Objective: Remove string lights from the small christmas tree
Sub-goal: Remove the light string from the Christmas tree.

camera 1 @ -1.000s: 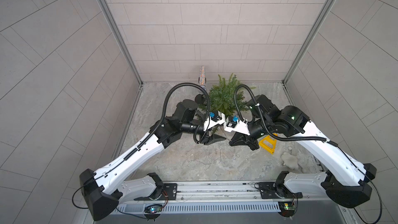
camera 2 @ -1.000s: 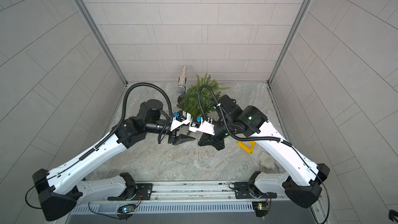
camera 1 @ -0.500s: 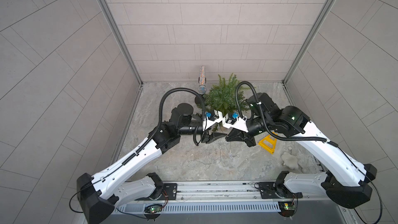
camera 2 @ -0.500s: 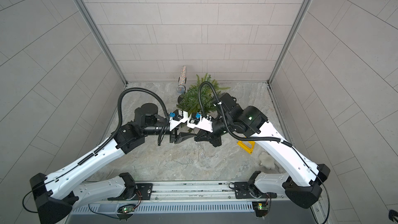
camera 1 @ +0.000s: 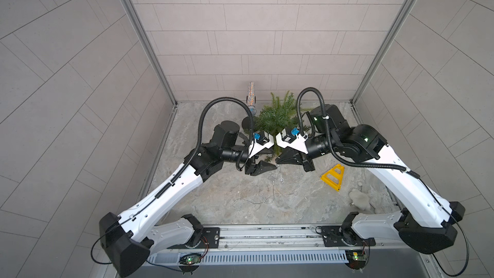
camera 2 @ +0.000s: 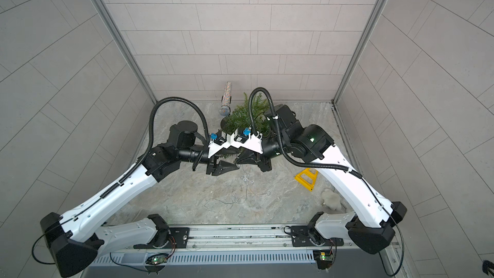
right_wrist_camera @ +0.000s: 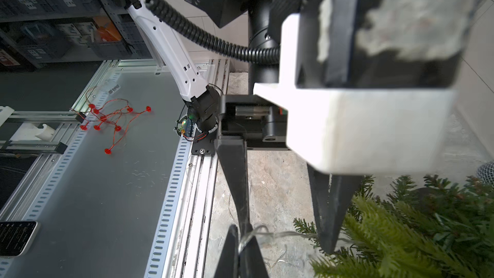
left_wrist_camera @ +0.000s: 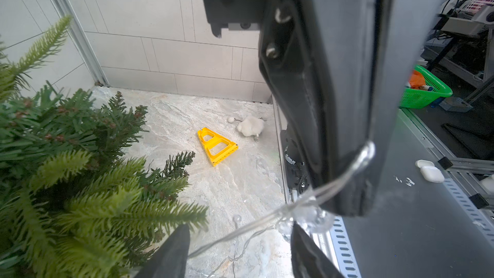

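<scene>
The small christmas tree (camera 1: 278, 116) stands green at the back of the table, behind both grippers. The string lights (camera 1: 268, 200) lie mostly as a thin pale wire with clear bulbs on the table in front of it. My right gripper (right_wrist_camera: 242, 234) is shut on one strand of the string lights (right_wrist_camera: 283, 234), close to the lowest branches. The strand runs taut between the fingers of my left gripper (left_wrist_camera: 239, 227), which stands open around the string lights (left_wrist_camera: 213, 244). In both top views the left gripper (camera 1: 274, 159) and right gripper (camera 1: 278, 161) meet tip to tip.
A glittery microphone (camera 1: 251, 97) on a black stand is just left of the tree. A yellow triangular piece (camera 1: 332, 177) and a white fluffy toy (camera 1: 359, 200) lie at the right, under the right arm. Walls close in the back and sides; a metal rail (camera 1: 267, 236) runs along the front.
The right gripper has moved up and a little toward the tree; the left has barely moved. The right gripper stayed shut; the left stayed open.
</scene>
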